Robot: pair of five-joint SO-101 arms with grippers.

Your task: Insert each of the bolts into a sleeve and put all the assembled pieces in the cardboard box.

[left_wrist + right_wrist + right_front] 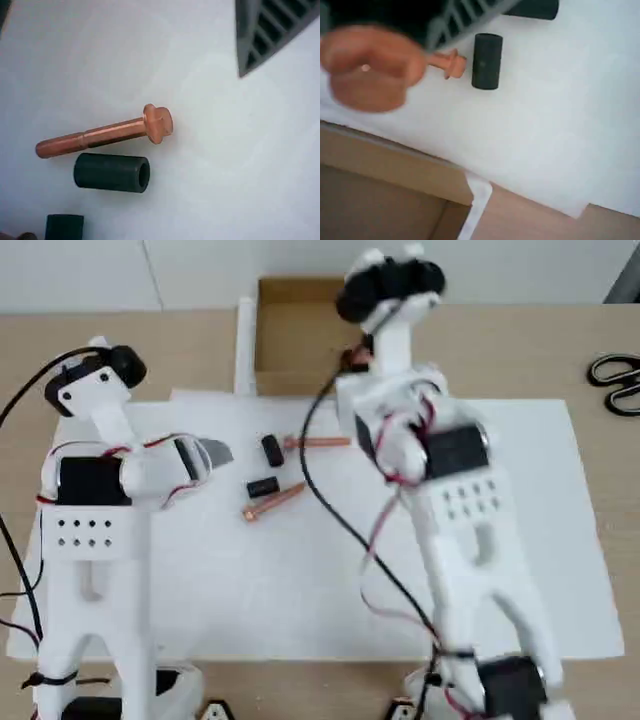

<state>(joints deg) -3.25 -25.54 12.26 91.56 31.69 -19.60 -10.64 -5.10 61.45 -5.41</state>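
Note:
Two copper bolts lie on the white mat: one (pixel 318 442) by a black sleeve (pixel 272 450), the other (pixel 272 502) just below a second sleeve (pixel 262 485). My left gripper (pixel 222 452) hangs open just left of them; its wrist view looks down on a bolt (pixel 105 132) lying beside a sleeve (pixel 112 172), with one finger (pixel 265 35) off to the side. My right gripper (pixel 355 360) is at the cardboard box's (pixel 300 335) right front corner, shut on a blurred copper bolt (pixel 365 65). Beyond it lie a bolt (pixel 447 64) and sleeve (pixel 486 61).
The mat (pixel 400 570) covers most of the table in front of both arm bases. The open box wall (pixel 390 170) borders the mat's far edge. Scissors (pixel 615 380) lie on the bare wood at far right. A red and black cable (pixel 360 530) crosses the mat.

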